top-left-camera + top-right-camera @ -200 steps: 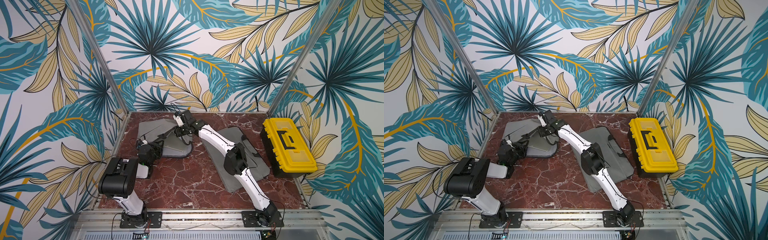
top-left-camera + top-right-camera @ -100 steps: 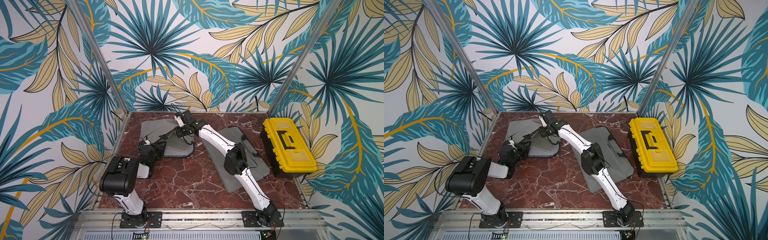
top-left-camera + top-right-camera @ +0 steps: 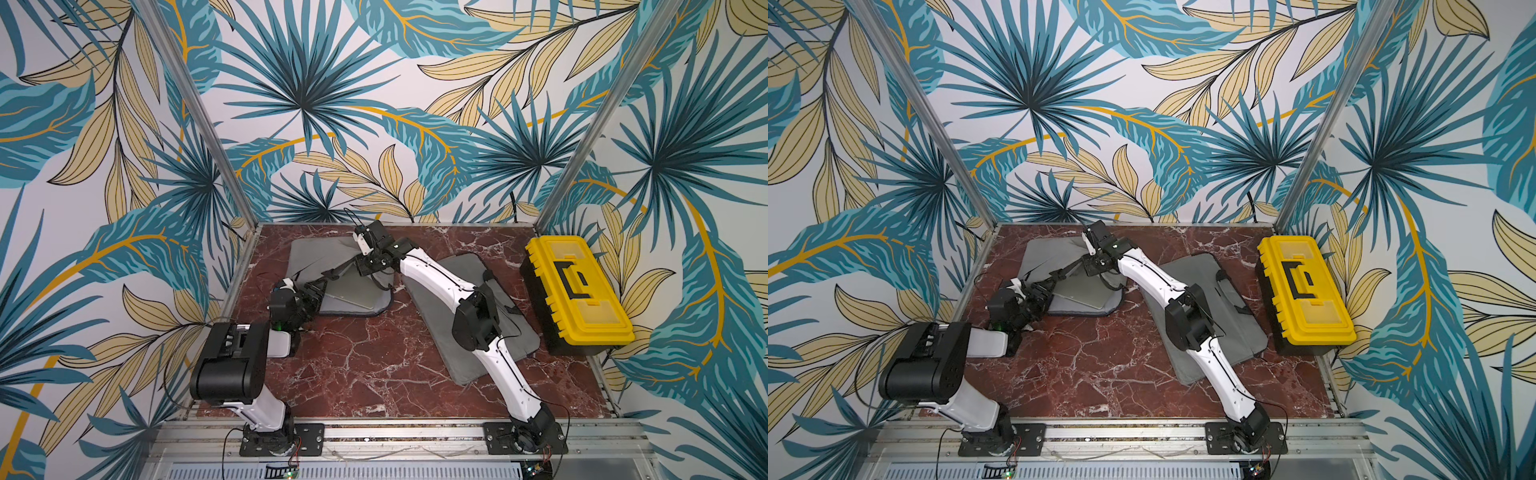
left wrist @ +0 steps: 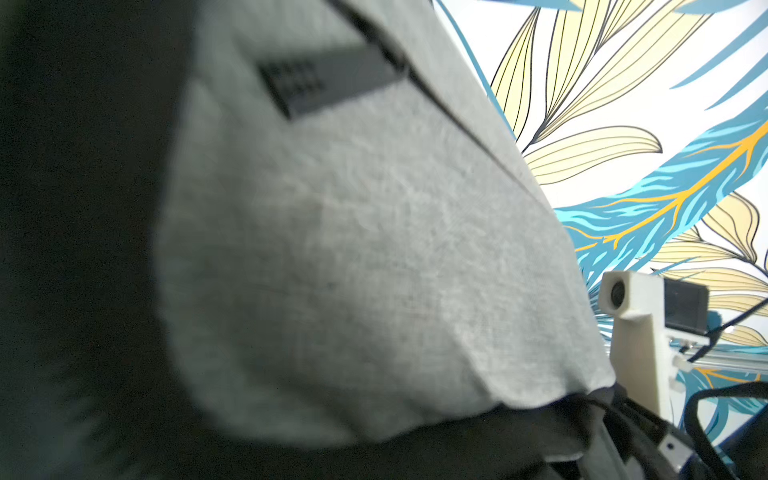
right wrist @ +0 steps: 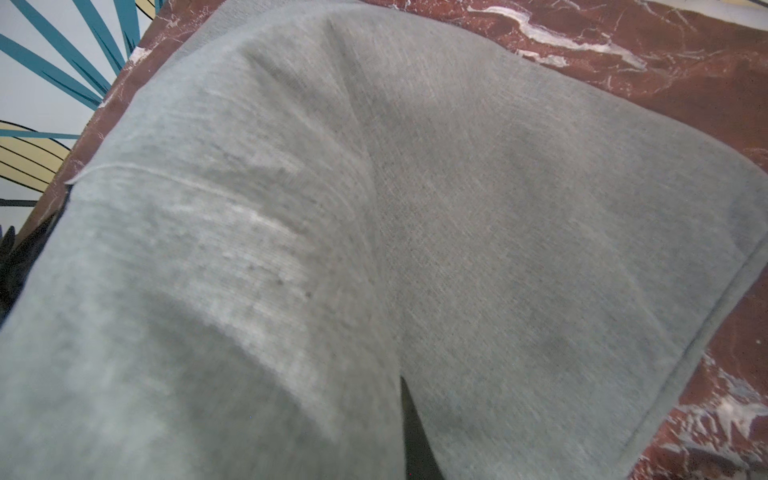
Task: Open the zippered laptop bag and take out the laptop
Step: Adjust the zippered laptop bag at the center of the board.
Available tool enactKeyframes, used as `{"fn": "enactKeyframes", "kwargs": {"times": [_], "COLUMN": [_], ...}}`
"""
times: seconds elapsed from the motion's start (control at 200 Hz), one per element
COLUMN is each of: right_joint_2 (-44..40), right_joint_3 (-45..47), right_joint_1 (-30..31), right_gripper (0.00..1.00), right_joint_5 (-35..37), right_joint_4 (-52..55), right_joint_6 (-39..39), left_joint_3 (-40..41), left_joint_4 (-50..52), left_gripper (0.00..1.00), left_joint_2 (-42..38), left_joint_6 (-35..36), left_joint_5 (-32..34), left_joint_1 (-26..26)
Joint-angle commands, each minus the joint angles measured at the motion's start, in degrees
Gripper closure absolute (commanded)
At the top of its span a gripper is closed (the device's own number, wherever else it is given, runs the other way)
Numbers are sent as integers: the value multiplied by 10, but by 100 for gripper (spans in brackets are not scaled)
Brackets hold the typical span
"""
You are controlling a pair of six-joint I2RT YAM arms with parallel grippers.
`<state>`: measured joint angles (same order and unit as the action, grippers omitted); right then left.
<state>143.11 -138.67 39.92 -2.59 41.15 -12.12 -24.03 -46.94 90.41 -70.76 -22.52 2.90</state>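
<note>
right gripper pinches the bag flap up, laptop showing

the right gripper (image 3: 360, 261) is pressed together on the upper flap of the grey laptop bag (image 3: 308, 258), holding the fabric up like a tent. the left gripper (image 3: 316, 289) sits at the bag's open edge, just beside the silver laptop (image 3: 354, 294) (how far its jaws stand apart i cannot tell). the laptop lies flat inside the opened bag, on its lower half, partly uncovered in both top views. the bag rests at the far left of the red marble table (image 3: 374, 365). a second grey bag (image 3: 511, 332) lies under the right arm, and a yellow toolbox (image 3: 577, 299) stands beyond it at the table's right edge.
</note>
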Motion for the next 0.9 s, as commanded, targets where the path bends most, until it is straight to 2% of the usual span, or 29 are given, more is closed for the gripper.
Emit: {"fn": "enactKeyframes", "kwargs": {"times": [0.0, 0.115, 0.245, 0.411, 0.551, 0.656, 0.781, 0.891], "right_joint_2": [-45, -44, -42, -49, -55, -63, -78, -67], "right_joint_3": [22, 31, 31, 29, 30, 37, 62, 40], "right_joint_1": [12, 23, 34, 53, 82, 96, 102, 102], "right_gripper": [100, 100, 100, 100, 100, 100, 100, 100], "right_joint_5": [17, 46, 46, 46, 76, 117, 120, 123], "right_joint_4": [32, 37, 26, 14, 20, 21, 0, 4], "right_joint_6": [5, 19, 22, 49, 94, 116, 116, 111], "left_joint_3": [-19, -53, -100, -130, -187, -225, -255, -258], "left_joint_4": [105, 233, 357, 362, 362, 361, 361, 362], "left_gripper": [31, 22, 16, 15, 16, 16, 18, 18], "left_joint_2": [-48, -105, -143, -124, -66, -24, 1, -6], "left_joint_6": [52, 102, 157, 175, 188, 192, 199, 192], "left_joint_5": [-9, -1, 41, 40, -20, -40, -49, -56], "left_joint_1": [24, 44, 59, 85, 92, 91, 91, 91]}}
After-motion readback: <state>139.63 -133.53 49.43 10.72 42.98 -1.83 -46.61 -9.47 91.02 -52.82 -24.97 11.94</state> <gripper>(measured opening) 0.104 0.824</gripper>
